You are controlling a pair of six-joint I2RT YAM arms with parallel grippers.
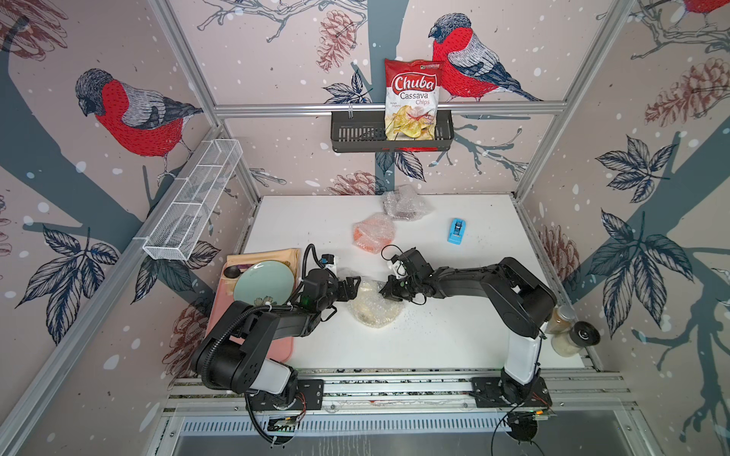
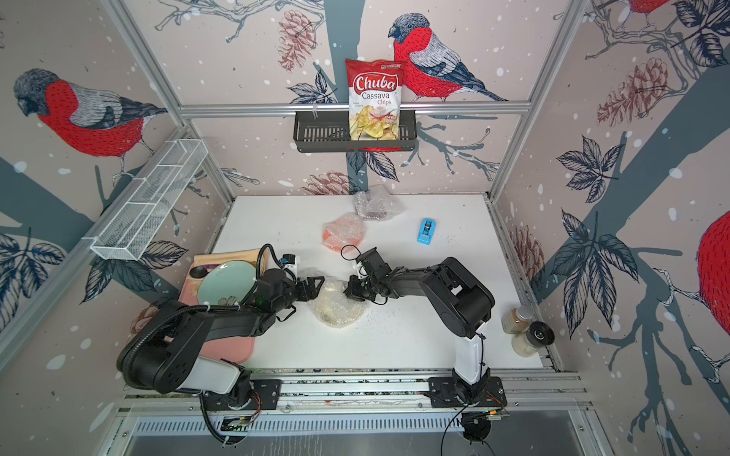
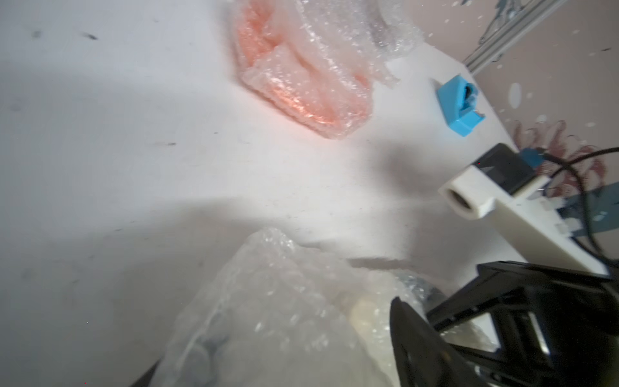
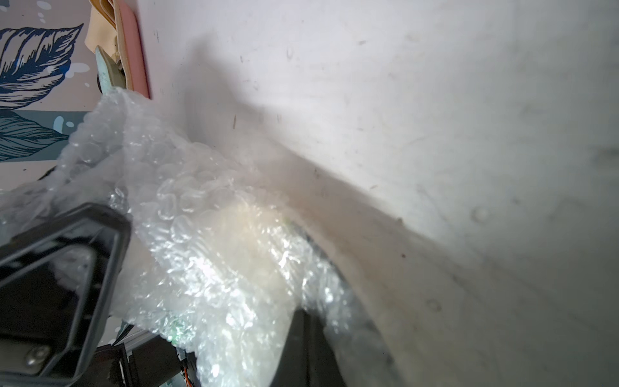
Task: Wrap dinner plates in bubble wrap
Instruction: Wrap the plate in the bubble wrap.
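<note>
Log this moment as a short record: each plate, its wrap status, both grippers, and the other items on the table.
Cream plate with dark rim: mid-table, covered by clear bubble wrap, between the grippers
Plain orange plate: wrapped, farther back
Dark plate: wrapped, near the far edge
Left gripper: open, at the wrap's edge
Right gripper: shut, tip on the wrap; whether it pinches the wrap is unclear
Other items: small blue plastic dispenser; pale green plate on pink tray
</note>
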